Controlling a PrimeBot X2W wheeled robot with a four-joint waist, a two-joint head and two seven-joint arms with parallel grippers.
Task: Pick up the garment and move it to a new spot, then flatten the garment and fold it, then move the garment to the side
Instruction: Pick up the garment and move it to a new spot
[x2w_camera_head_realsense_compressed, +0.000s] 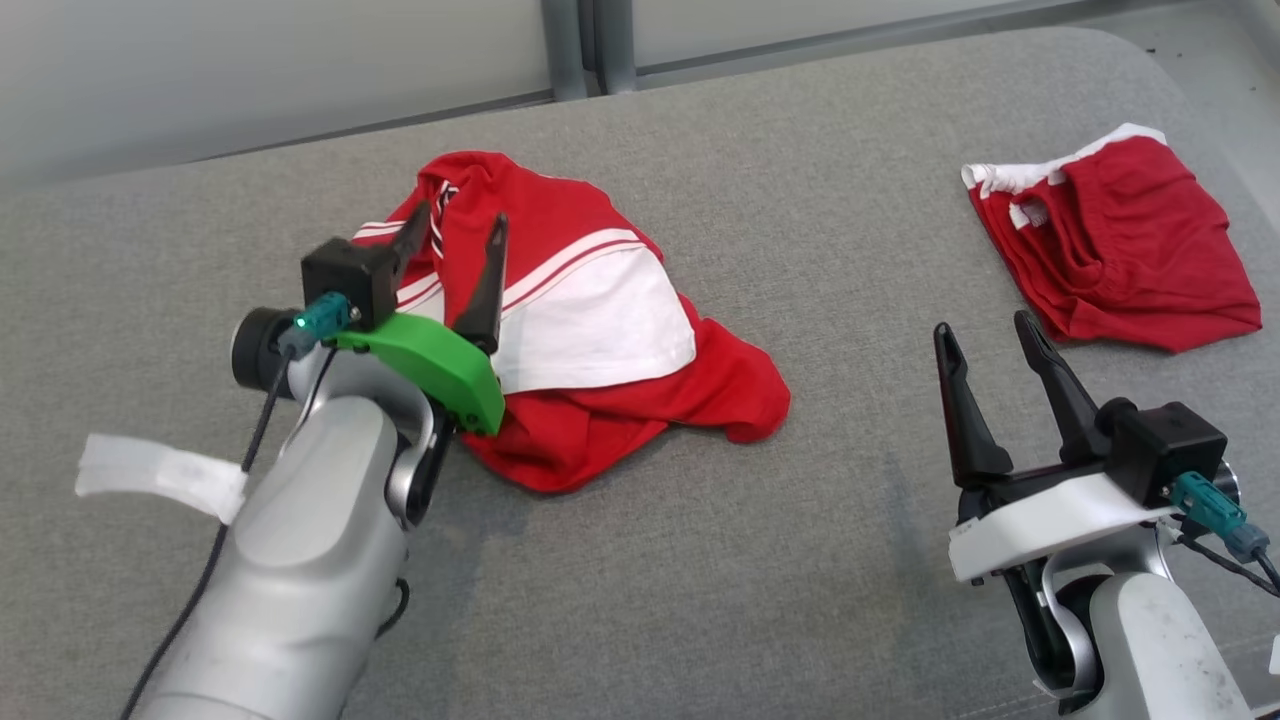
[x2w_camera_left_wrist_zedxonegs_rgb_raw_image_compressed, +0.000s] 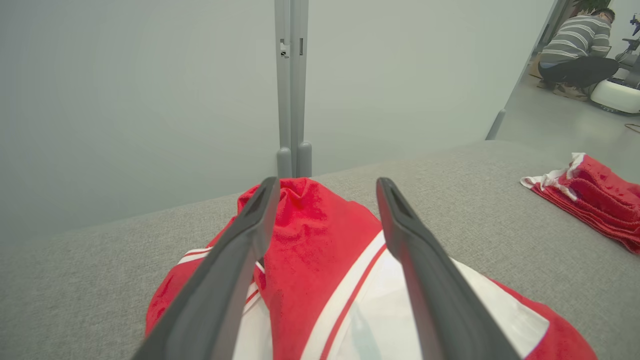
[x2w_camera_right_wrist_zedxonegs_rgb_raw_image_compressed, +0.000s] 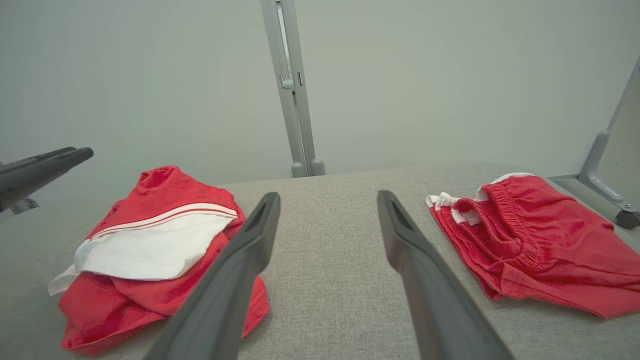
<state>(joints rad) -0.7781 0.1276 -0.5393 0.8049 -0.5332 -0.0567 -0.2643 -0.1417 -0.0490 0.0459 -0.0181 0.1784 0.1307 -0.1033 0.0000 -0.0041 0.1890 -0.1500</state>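
Head view, left gripper spread wide over the red-and-white garment, gripping nothing, right gripper likewise wide, empty

My left claw is spread wide and grips nothing, its fingers pointing away from me, and the left forearm reaches in from the lower left. My right claw is likewise spread and empty, low on the right.
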